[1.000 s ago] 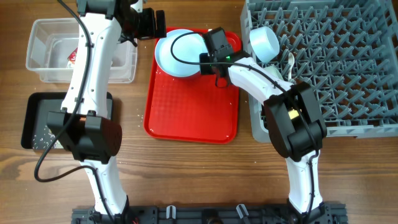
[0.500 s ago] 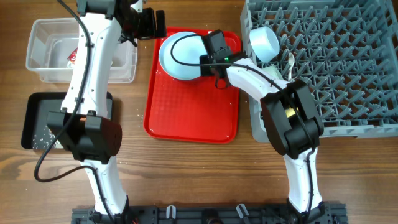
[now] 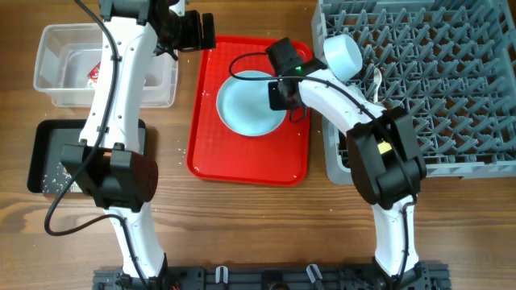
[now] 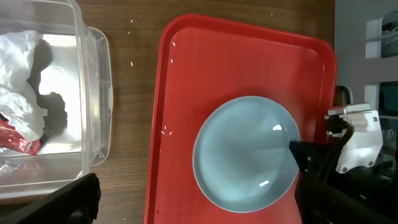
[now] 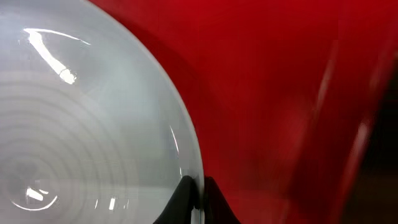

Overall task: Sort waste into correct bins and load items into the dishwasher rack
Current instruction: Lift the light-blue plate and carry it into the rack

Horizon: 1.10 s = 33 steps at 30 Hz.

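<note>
Right gripper (image 3: 279,95) clamped on plate (image 3: 246,105) rim, a thin edge pinch; plate at tray (image 3: 242,161) centre. Risk: plate pivots in the jaws or slips on the swing to rack (image 3: 435,89), striking bowl (image 3: 342,55) at rack's corner.

The tray's (image 3: 242,161) near part lies bare, open from the front; the plate (image 3: 242,105) fills its middle, the right gripper (image 3: 278,95) at the plate's right rim. The rack (image 3: 435,89) walls the tray's right edge; the left gripper (image 3: 193,32) hangs over its far-left corner, beside the tub (image 3: 40,64).
</note>
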{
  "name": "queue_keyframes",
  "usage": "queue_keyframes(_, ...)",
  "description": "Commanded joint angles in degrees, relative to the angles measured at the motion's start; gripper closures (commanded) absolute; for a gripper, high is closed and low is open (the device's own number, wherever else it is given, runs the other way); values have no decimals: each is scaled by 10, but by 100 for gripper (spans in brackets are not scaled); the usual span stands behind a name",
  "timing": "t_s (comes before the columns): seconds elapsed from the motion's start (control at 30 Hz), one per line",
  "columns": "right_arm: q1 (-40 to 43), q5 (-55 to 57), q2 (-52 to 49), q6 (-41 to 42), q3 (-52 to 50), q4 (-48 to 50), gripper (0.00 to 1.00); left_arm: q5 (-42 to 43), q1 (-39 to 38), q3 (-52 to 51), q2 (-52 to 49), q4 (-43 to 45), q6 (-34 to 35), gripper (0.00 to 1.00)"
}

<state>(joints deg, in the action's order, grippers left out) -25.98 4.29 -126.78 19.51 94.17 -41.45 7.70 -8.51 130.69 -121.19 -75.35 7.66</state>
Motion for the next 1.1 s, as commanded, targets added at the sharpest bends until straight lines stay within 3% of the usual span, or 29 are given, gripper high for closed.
queue_keyframes(0.0, 25, 6, 28, -7, -23, -21, 96, -3, 0, -3, -7, 2, 3, 0)
queue_keyframes(0.33, 33, 31, 286, -93, -22, -10, 96, -3, 0, -3, -7, 2, 3, 0)
queue_keyframes(0.43, 35, 111, 351, -106, -22, -24, 96, -3, 0, -3, -7, 2, 3, 0)
queue_keyframes(0.53, 51, 293, 414, -106, -23, -51, 96, -3, 0, -3, -7, 2, 3, 0)
queue_keyframes(0.67, 77, 511, 433, -111, -23, -81, 96, -3, 0, -3, -7, 2, 3, 0)
queue_keyframes(0.73, 84, 556, 430, -150, -23, -81, 96, -3, 0, -3, -7, 2, 3, 0)
queue_keyframes(1.07, 207, 553, 374, -356, -28, -78, 96, -3, 0, -3, -7, 2, 3, 0)
